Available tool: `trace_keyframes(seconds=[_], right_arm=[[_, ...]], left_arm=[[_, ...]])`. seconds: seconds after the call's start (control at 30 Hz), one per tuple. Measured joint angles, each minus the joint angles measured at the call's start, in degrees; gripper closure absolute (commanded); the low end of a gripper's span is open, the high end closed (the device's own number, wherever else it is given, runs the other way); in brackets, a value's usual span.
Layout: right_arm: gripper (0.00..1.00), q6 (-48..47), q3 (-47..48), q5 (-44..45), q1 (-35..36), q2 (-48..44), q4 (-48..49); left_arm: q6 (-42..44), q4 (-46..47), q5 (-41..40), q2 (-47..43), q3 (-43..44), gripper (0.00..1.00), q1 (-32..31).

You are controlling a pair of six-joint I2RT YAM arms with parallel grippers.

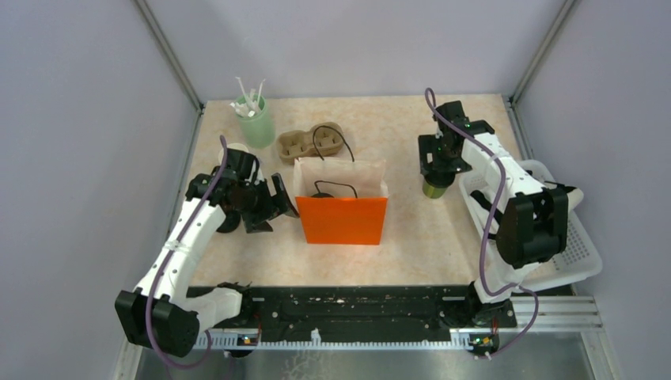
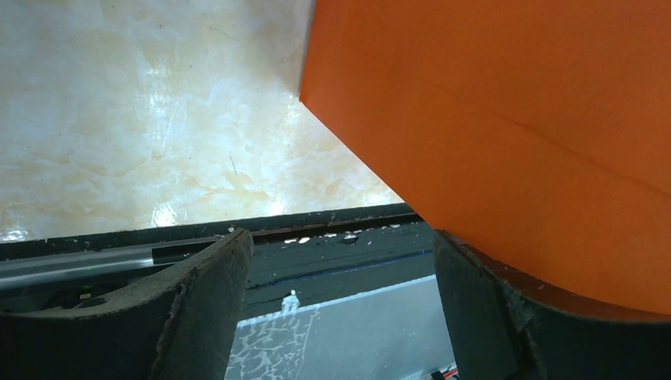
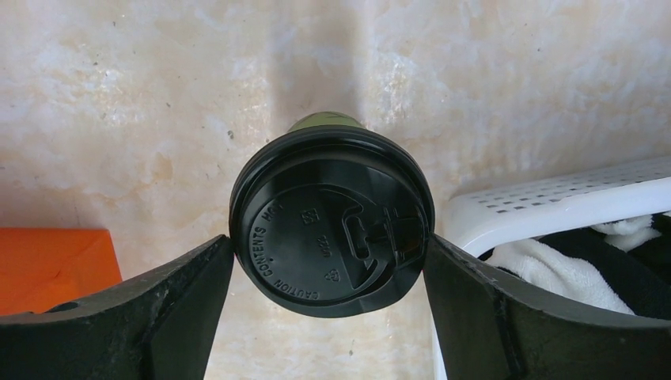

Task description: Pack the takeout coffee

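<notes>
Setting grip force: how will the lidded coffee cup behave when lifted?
Probably light and crushable, being a paper cup. Its glossy black lid, flanked by the right gripper, may slip or pop off. Lid wider than body, so it could tip.

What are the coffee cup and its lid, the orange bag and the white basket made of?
The takeout coffee has an olive body that looks like matte paper. Its black lid looks like moulded plastic, semi-glossy with embossed lettering. The orange bag seems to be creased matte paper. The white basket looks like rigid perforated plastic.
</notes>
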Motion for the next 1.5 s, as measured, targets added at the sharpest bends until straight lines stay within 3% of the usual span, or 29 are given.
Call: trace_keyframes(seconds=[0.5, 0.73, 1.5], right_arm=[[0.08, 0.42, 1.92, -2.4, -2.21, 0.94, -2.36], [0.01, 0.61, 2.56, -4.31, -2.45, 1.01, -3.89], [0.06, 1.18, 4.59, -8.41, -2.45, 2.01, -5.79]], left_arm=[[-0.39, 0.04, 0.37, 0.02, 0.0, 0.1, 0.0], [-0.37, 0.07, 0.68, 0.07, 0.02, 0.1, 0.0], [-0.35, 1.09, 1.66, 0.96, 0.02, 0.1, 0.0]])
